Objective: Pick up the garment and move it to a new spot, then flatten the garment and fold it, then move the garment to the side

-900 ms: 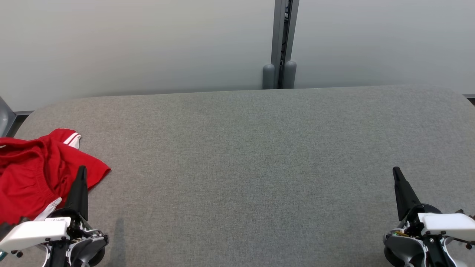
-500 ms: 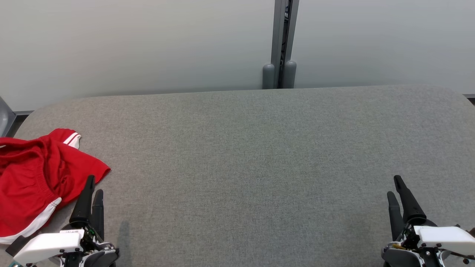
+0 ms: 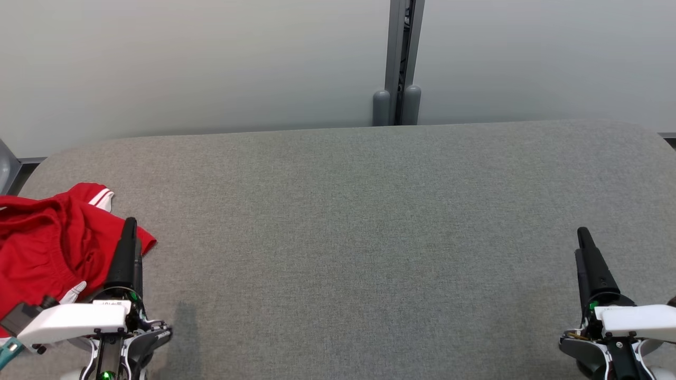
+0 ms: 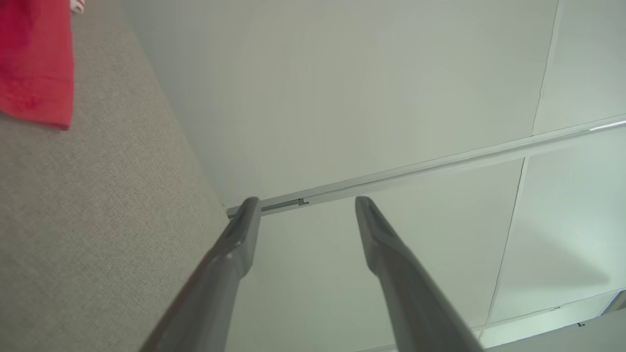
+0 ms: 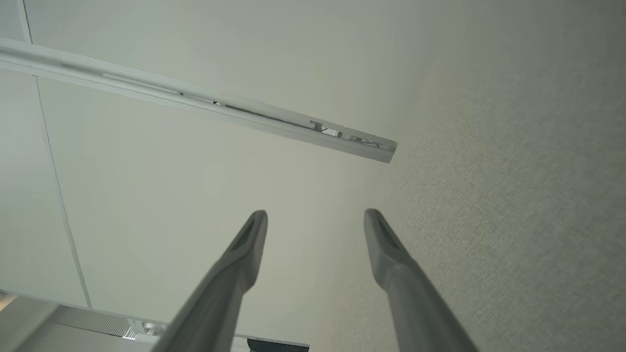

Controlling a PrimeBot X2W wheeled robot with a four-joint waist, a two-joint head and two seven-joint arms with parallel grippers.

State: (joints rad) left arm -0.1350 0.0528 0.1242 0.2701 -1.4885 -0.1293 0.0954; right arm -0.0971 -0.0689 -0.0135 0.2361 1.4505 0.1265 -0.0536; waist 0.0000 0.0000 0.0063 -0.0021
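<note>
**Fig.** The left gripper (image 4: 307, 200) has its two long dark fingers spread apart with nothing between them. The right gripper (image 5: 315, 212), well apart at the opposite end, is likewise parted and empty. In the head view the left fingers overlap the right edge of the crumpled red fabric garment with white stripes (image 3: 47, 248), which lies at the left end of the surface (we cannot tell whether they touch it). In the left wrist view we see the cloth off to one side of the fingers, outside their gap. The garment is cut off by the frame edge and partly covered by the left gripper itself. It lies on a grey woven-fabric tabletop with rounded corners (image 3: 343, 211), backed by pale wall panels (image 3: 211, 63) that meet at a grey vertical post (image 3: 400, 58).
</note>
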